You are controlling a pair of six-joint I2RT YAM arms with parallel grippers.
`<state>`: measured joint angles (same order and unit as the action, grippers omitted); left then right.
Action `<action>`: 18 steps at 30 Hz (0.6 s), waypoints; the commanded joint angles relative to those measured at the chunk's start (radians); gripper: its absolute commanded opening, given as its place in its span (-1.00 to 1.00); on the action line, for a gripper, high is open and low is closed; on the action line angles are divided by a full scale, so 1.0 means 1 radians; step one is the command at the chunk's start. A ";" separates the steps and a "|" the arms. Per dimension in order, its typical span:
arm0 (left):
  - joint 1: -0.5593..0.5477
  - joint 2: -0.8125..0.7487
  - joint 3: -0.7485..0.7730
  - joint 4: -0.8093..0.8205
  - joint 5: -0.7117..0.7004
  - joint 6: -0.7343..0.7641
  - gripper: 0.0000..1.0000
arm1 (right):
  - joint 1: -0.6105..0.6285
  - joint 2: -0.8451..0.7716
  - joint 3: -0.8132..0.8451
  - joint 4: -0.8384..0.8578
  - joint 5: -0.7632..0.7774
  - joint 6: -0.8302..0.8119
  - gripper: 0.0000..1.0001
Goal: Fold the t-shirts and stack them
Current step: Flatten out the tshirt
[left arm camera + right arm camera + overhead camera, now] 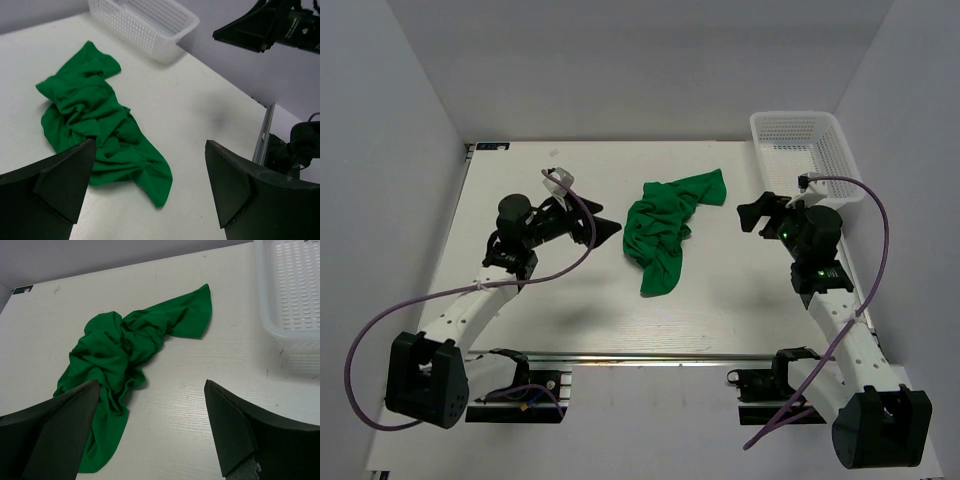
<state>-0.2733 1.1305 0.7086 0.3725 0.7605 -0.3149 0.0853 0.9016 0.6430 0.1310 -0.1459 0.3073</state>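
A bright green t-shirt (665, 227) lies crumpled in a heap on the middle of the white table (560, 300). My left gripper (603, 229) hovers just left of the heap, open and empty, pointing toward it. On the right, my right gripper (752, 214) is also open and empty, a short way from the shirt's upper right end. The left wrist view has the t-shirt (97, 127) ahead between the open left gripper (150, 185) fingers. The right wrist view has the t-shirt (125, 360) ahead and left of the open right gripper (152, 427).
A white plastic mesh basket (805, 150) stands at the table's far right corner, just behind my right arm; the basket (145, 22) and the basket (290, 295) show in both wrist views. Grey walls enclose the table on three sides.
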 commanded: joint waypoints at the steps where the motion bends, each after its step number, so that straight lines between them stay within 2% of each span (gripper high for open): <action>1: -0.020 0.028 0.049 -0.042 0.024 0.034 0.99 | -0.001 0.017 0.055 -0.016 -0.020 0.047 0.81; 4: -0.020 0.083 0.051 -0.086 0.051 0.066 0.99 | -0.004 0.049 0.073 -0.046 -0.007 0.055 0.81; 6: -0.047 0.094 0.013 -0.086 0.020 0.056 0.99 | -0.002 0.072 0.087 -0.056 0.000 0.032 0.81; 11: -0.138 0.155 -0.018 -0.191 -0.076 0.083 0.79 | 0.007 0.198 0.170 -0.106 -0.073 -0.033 0.81; 15: -0.234 0.242 -0.041 -0.254 -0.256 0.083 0.72 | 0.028 0.342 0.285 -0.165 -0.199 -0.121 0.81; 18: -0.286 0.308 -0.041 -0.268 -0.358 0.062 0.67 | 0.076 0.422 0.381 -0.227 -0.178 -0.158 0.81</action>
<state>-0.5289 1.4078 0.6777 0.1577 0.5541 -0.2485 0.1215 1.2869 0.9154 -0.0273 -0.2687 0.2253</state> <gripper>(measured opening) 0.847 0.905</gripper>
